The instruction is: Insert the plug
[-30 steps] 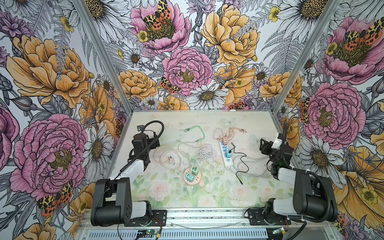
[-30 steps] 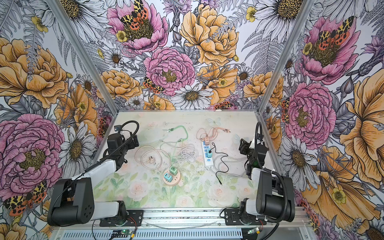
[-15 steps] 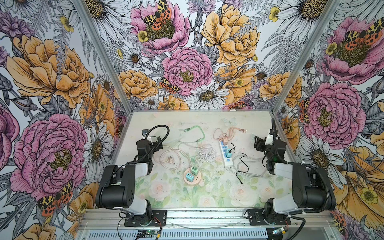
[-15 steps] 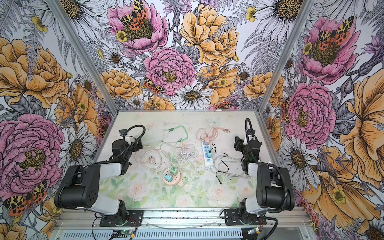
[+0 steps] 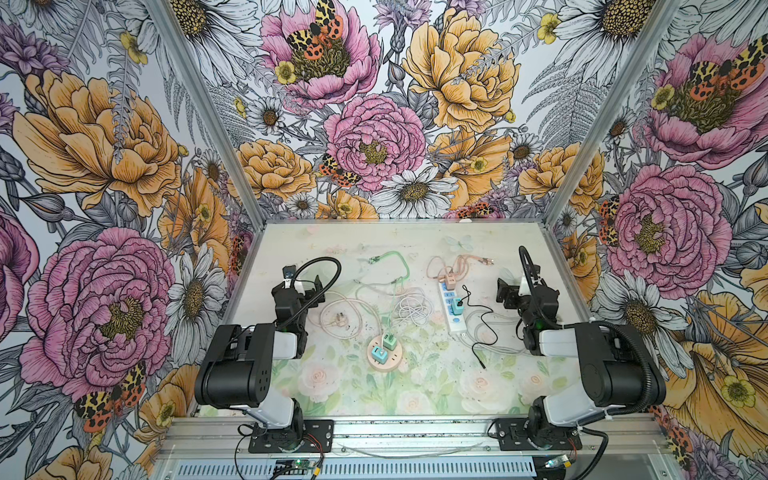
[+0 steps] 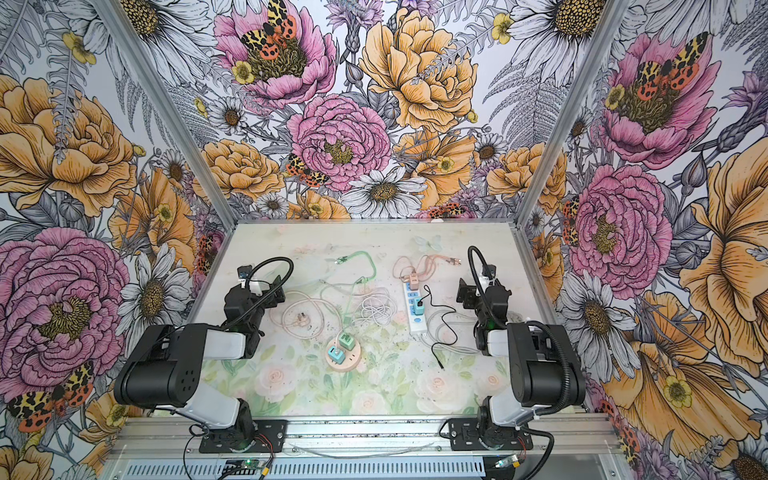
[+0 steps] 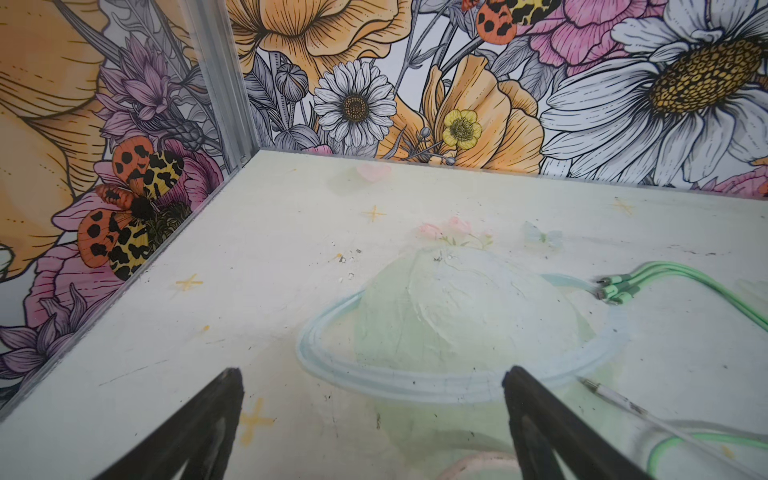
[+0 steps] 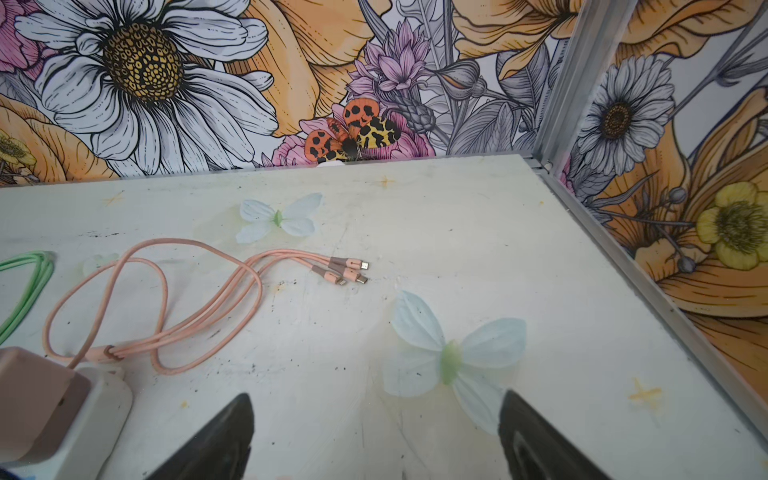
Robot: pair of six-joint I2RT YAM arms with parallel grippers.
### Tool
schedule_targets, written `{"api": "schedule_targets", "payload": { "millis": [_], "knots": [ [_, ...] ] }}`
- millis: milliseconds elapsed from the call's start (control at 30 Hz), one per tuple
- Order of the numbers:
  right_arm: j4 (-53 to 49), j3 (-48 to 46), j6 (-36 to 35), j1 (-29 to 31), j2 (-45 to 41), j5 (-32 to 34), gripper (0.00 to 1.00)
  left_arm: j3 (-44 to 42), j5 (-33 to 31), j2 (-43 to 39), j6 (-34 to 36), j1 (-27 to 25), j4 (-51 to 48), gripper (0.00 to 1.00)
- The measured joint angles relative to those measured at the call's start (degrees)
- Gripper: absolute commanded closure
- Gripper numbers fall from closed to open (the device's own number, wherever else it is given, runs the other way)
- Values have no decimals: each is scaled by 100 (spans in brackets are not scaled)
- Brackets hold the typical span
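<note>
The loose plug (image 5: 338, 322) lies left of centre in both top views on its pale coiled cord, well apart from the white power strip (image 5: 452, 309) right of centre. Both claws are spread wide and empty: the left gripper (image 7: 372, 374) hovers nearest the plug, the right gripper (image 8: 376, 397) beside the strip. The left should probably pinch the plug body squarely, minding cord drag. Since a second ago both arms have shifted and the right claw has edged left.

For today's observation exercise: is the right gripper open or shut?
Open. The right gripper shows both fingers far apart in the wrist view, only table between them.
</note>
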Motion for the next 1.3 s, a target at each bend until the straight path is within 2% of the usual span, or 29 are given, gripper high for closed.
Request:
{"api": "schedule_targets", "payload": {
  "millis": [267,1300],
  "knots": [
    [11,0,-39,83,0,179,1,0,-20,0,0,0,42,1],
    [9,0,-46,83,0,205,1,0,-22,0,2,0,42,1]
  ]
}}
